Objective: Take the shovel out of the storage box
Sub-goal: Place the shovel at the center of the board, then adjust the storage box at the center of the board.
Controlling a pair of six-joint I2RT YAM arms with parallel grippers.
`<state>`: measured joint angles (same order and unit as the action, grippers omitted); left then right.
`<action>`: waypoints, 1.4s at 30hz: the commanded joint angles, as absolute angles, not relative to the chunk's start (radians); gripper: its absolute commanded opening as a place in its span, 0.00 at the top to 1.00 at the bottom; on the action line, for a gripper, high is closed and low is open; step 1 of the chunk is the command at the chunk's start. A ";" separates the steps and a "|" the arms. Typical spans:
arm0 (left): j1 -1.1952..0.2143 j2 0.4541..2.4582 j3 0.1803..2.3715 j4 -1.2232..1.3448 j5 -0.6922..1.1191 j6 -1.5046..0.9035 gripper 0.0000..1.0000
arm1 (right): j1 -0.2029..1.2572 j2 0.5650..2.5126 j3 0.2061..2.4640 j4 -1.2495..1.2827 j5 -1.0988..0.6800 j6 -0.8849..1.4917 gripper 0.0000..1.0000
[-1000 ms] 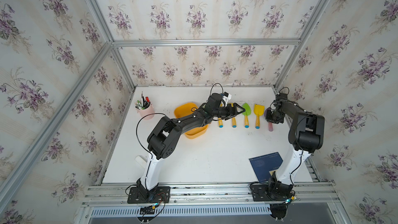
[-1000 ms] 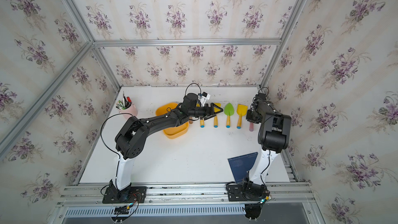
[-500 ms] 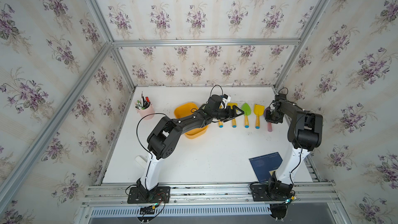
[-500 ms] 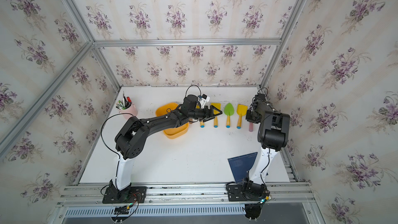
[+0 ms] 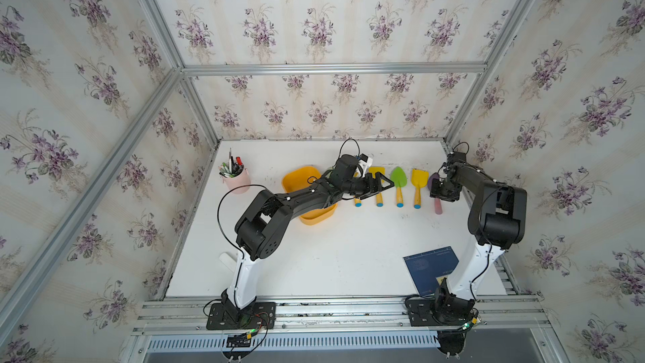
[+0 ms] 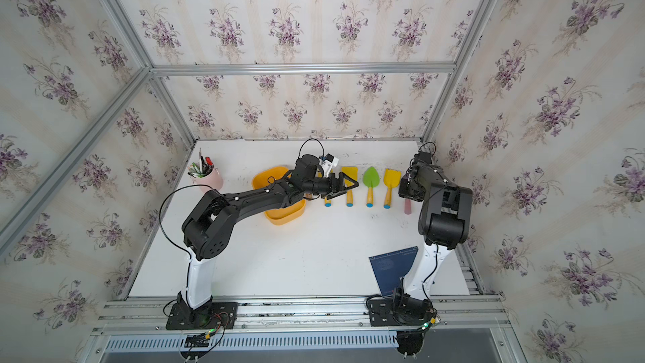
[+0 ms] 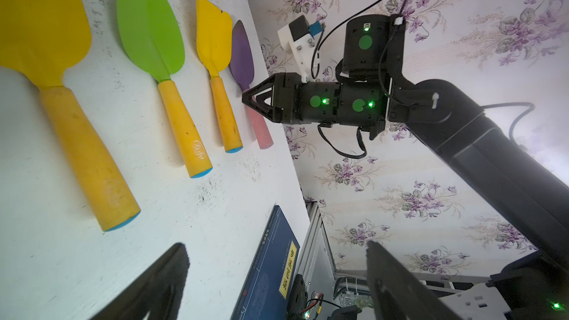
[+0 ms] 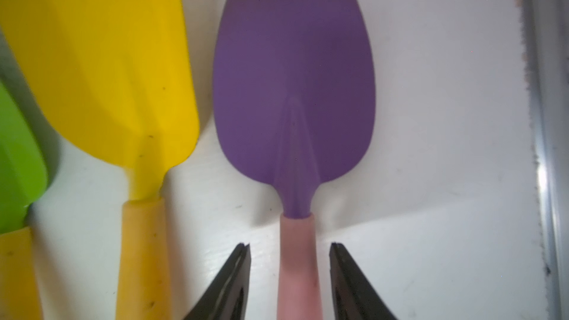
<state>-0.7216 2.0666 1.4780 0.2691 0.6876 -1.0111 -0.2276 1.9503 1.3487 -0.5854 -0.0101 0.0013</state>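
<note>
The storage box [image 5: 314,218] is a glossy yellow-orange plastic tub with rounded corners and low walls. The left arm lies across it and hides much of its inside, so its contents cannot be told. On the side of the box away from the shovels stands a pink pen cup [image 5: 237,180] holding a bunch of pens [image 5: 232,165].

On the box's other side, six toy shovels lie flat on the white table [image 5: 331,256] in a row, handles parallel. The first two shovels, just beside the box, are mostly covered by the left gripper [image 5: 385,186], which hovers with jaws spread wide and grips nothing. Next come a square-bladed yellow shovel [image 5: 377,171], a green shovel [image 5: 398,178] with a leaf-shaped, centre-creased blade, and a notched yellow shovel [image 5: 419,178]. These three have tapered, scuffed yellow handles capped in blue.

Farthest from the box lies the purple shovel [image 8: 294,72], out on the table. It has a smooth matte teardrop blade, a raised rib running up from the neck, and a round pink handle. The right gripper [image 8: 289,247] straddles that handle with jaws parted, bare table showing on each side, clamping nothing.

A dark blue booklet [image 5: 431,267] lies well apart from the box.
</note>
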 commanded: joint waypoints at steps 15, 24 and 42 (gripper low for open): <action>-0.444 1.590 1.050 -0.224 0.411 -0.590 0.18 | -0.075 1.548 1.223 -0.594 -0.091 0.087 0.46; -0.397 1.629 1.107 -0.470 0.368 -0.483 0.22 | 0.055 1.447 1.149 -0.561 -0.152 0.117 0.46; -0.348 1.579 1.169 -0.677 0.218 -0.402 0.21 | 0.077 1.408 1.095 -0.519 -0.207 0.101 0.46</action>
